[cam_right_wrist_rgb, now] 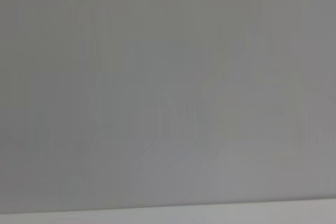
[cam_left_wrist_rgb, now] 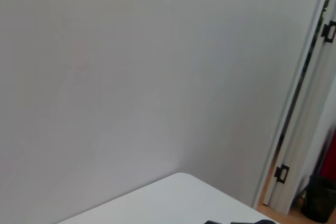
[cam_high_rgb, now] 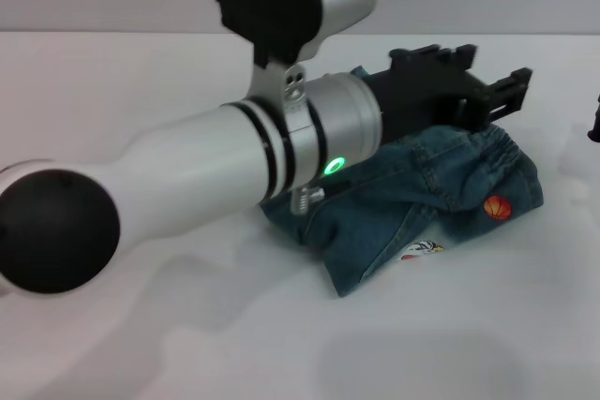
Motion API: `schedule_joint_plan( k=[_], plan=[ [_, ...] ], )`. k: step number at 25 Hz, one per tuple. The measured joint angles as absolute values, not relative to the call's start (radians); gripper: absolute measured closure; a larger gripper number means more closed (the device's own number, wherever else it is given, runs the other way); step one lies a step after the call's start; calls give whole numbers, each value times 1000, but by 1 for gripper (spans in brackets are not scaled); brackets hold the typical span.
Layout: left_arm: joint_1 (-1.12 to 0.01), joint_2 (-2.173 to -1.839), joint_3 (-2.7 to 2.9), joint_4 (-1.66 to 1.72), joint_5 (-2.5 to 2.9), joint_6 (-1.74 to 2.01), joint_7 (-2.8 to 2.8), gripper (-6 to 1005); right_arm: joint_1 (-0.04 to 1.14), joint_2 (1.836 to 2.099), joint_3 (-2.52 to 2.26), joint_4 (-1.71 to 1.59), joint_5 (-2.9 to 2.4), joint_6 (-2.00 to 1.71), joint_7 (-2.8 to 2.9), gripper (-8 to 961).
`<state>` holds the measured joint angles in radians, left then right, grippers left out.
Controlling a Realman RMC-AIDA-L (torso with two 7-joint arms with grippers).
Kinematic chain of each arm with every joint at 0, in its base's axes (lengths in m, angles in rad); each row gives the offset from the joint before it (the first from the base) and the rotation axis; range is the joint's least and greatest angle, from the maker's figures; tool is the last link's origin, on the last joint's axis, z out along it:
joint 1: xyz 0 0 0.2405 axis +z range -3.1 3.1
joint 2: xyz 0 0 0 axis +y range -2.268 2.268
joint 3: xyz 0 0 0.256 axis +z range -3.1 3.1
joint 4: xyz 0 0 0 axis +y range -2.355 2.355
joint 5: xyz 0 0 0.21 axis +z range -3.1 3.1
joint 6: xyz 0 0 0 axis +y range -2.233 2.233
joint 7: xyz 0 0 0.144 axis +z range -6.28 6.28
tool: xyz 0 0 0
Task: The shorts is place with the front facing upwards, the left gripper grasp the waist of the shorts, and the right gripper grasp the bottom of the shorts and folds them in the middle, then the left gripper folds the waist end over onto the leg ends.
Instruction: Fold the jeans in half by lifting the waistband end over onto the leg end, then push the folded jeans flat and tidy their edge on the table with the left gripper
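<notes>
Both arms moving: left gripper [cam_high_rgb: 469,91] hovering over far edge of shorts [cam_high_rgb: 422,203], black fingers about half open, holding nothing. Shorts lying bunched on white table [cam_high_rgb: 187,325], gathered waistband [cam_high_rgb: 502,147] toward right, orange basketball patch [cam_high_rgb: 498,207] showing. Right gripper [cam_high_rgb: 594,124] moving at right edge, mostly cut off.

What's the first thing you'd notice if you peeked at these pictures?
A big silver-white robot arm with a glowing green light sweeps across the left and middle of the head view. Its black left end effector sits over a bunched heap of blue denim shorts on the white table, with an orange basketball patch showing.
</notes>
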<state>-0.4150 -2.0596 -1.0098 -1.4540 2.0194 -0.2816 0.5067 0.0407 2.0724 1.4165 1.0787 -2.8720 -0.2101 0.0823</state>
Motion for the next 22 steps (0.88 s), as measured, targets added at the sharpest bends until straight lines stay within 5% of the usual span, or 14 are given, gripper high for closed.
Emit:
schedule_joint_plan(
  k=[15, 22],
  plan=[
    [-199, -2057, -986, -1437, 2027, -67, 635, 142, 5, 2074, 1253, 1017, -2917, -596, 31, 954],
    [-187, -2057, -968, -1388, 2028, -48, 637, 368, 6, 2075, 1196, 936, -2917, -688, 27, 954]
  ],
)
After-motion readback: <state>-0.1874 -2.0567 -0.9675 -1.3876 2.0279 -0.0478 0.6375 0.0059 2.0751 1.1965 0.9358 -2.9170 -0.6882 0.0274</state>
